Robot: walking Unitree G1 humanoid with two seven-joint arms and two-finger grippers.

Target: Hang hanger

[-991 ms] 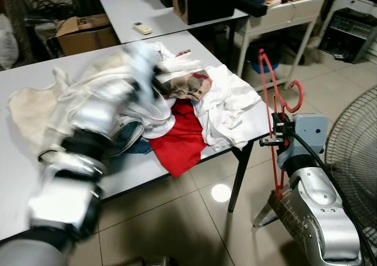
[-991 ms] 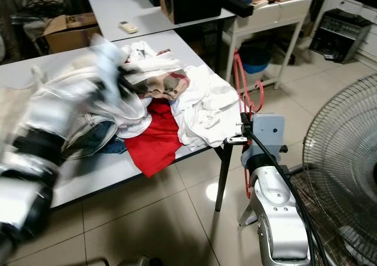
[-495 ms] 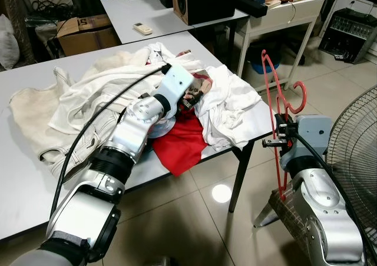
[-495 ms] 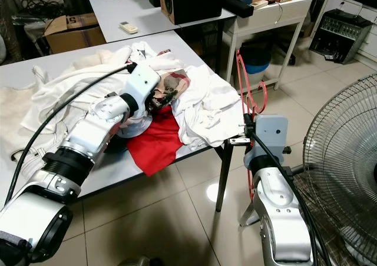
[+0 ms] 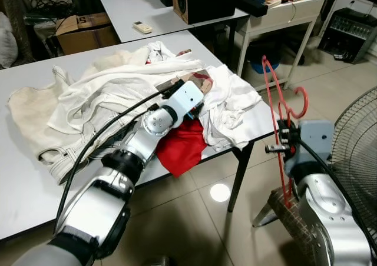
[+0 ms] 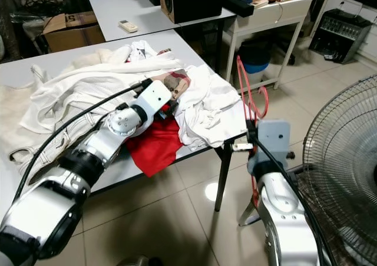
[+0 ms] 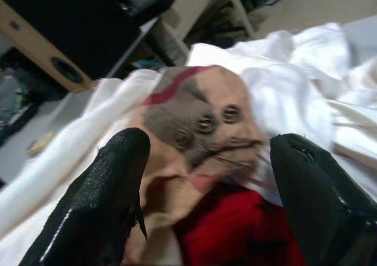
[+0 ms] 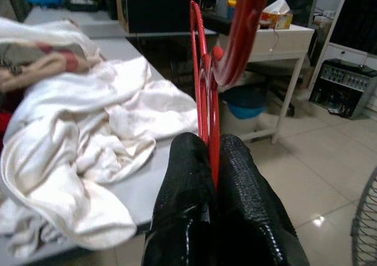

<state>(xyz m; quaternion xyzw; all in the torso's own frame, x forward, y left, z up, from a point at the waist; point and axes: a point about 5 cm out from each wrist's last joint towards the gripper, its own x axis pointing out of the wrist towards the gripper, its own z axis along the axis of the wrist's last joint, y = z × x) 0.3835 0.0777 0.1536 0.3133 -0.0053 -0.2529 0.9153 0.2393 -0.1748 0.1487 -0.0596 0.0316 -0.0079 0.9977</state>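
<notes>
Right tool (image 8: pixel 213 160) pinches the red hanger (image 5: pixel 281 110), right of frame | left tool (image 7: pixel 203 178) wide over the tan shirt (image 7: pixel 200 122), centre counter (image 5: pixel 23 178) | grip its collar, not the neighbours.

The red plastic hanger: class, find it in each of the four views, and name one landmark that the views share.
Left eye view: red plastic hanger upright at right, beside the table edge, held by the right tool.
Right eye view: right of centre, above the silver arm.
Left wrist view: other things there, tan buttoned cloth between open fingers.
Right wrist view: centre, clamped between black fingers.
Shared landmark: crumpled white garment on the table corner.
</notes>
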